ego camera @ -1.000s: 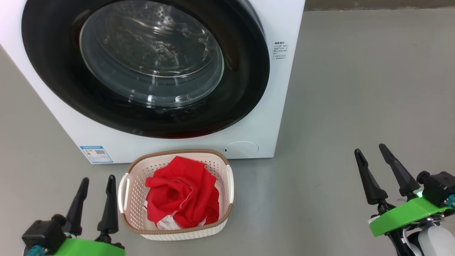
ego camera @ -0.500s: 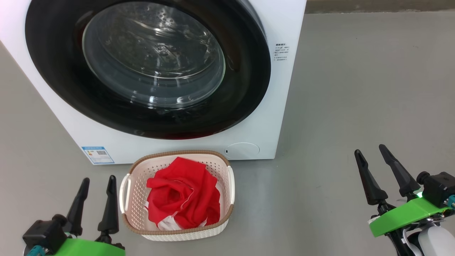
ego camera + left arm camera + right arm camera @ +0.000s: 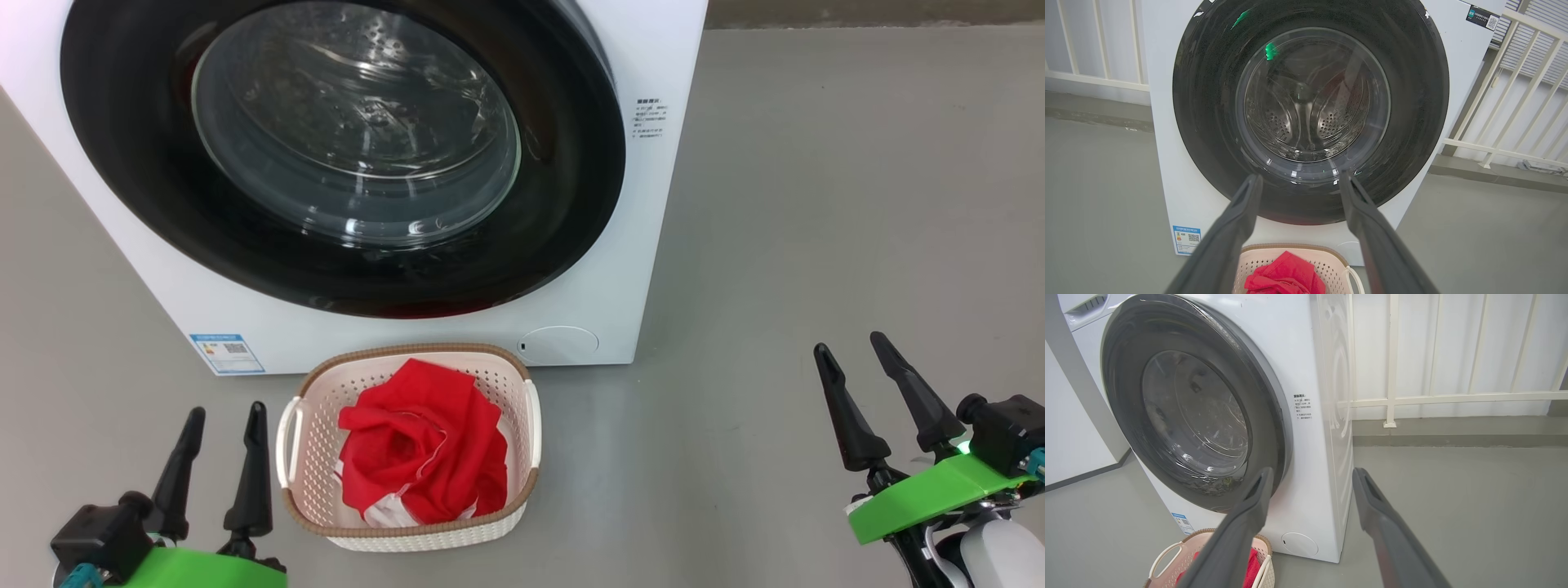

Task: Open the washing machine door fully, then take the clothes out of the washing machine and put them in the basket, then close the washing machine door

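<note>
The washing machine door [image 3: 355, 131] looks closed: its glossy black ring lies against the front of the white washing machine [image 3: 653, 245]. From the right wrist's angle I see no gap along its edge, though I can't tell whether the latch has caught. Through the glass the steel drum looks empty.

The red clothes [image 3: 420, 441] are bundled in the cream basket [image 3: 424, 537], a bit of white panel showing at the near side. The basket stands on the grey floor [image 3: 816, 204] just in front of the machine, below the door's lowest point and beside the blue label sticker [image 3: 227, 353].

The left gripper [image 3: 227, 410] hangs low just to the left of the basket. Its two dark fingers are spread apart with nothing between them, and they point forward at the door. The door is straight ahead of it and higher up. The right gripper [image 3: 849, 341] is likewise spread and empty, well off to the right, past the machine's right corner, so the door lies forward and to its left.

To my eye all three steps are done. If the door needed a last push, the left arm is the nearer one and already faces it square on.
</note>
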{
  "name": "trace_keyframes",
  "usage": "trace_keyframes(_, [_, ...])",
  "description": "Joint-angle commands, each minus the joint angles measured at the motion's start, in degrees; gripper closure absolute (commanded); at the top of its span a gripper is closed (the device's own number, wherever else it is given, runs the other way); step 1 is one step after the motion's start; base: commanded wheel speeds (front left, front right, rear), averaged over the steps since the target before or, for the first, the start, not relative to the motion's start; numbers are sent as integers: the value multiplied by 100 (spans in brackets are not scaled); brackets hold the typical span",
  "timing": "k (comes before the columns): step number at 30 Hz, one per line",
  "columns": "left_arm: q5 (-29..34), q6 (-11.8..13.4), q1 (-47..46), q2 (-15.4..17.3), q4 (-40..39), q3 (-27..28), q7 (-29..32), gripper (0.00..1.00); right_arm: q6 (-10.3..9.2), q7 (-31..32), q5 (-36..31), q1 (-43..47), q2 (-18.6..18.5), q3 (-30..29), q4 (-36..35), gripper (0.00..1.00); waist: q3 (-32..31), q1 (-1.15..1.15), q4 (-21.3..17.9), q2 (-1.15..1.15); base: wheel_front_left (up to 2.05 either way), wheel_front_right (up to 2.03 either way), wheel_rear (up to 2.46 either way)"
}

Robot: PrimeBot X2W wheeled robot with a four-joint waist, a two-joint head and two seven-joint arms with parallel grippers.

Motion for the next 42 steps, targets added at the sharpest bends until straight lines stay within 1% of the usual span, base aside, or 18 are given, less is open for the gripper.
trace_keyframes(1, [-22, 24, -76, 136, -177, 185, -46, 0, -14, -27, -81, 23, -75, 84, -136, 0, 2, 0, 5, 0, 0, 0, 0])
trace_keyframes(3, [-35, 20, -73, 124, -211, 178, -46, 0, -14, -27, -84, 23, -70, 81, -139, 0, 5, 0, 10, 0, 0, 0, 0])
trace_keyframes(4, [-7, 0, 0, -4, -65, -11, 0, 100, 0, 0, -11, 0, 2, 0, -1, 100, 5, 0, 11, 0, 0, 0, 0])
trace_keyframes(7, [-19, 0, 73, -92, 90, -44, 23, 100, 0, 4, 12, 56, 93, 34, 166, 100, 4, 0, 13, 0, 0, 0, 0])
trace_keyframes(10, [-181, 0, 69, -101, 94, -16, 71, 100, 0, 49, 171, 67, 125, 8, 160, 100, -2, 2, 13, 0, 0, 0, 0])
trace_keyframes(14, [-402, -1, 69, -113, 98, 23, 140, 100, -1, 116, 389, 83, 165, -32, 157, 100, -22, 13, 14, 0, 0, 0, 0])
trace_keyframes(18, [-618, -2, 59, -125, 111, 61, 206, 100, -1, 180, 603, 88, 205, -70, 165, 100, -19, 1, 14, 0, 0, 0, 0])
trace_keyframes(42, [-1858, -5, 9, -194, 163, 288, 590, 100, -4, 556, 1818, 128, 445, -299, 181, 100, -57, 0, 17, 0, 0, 0, 0])
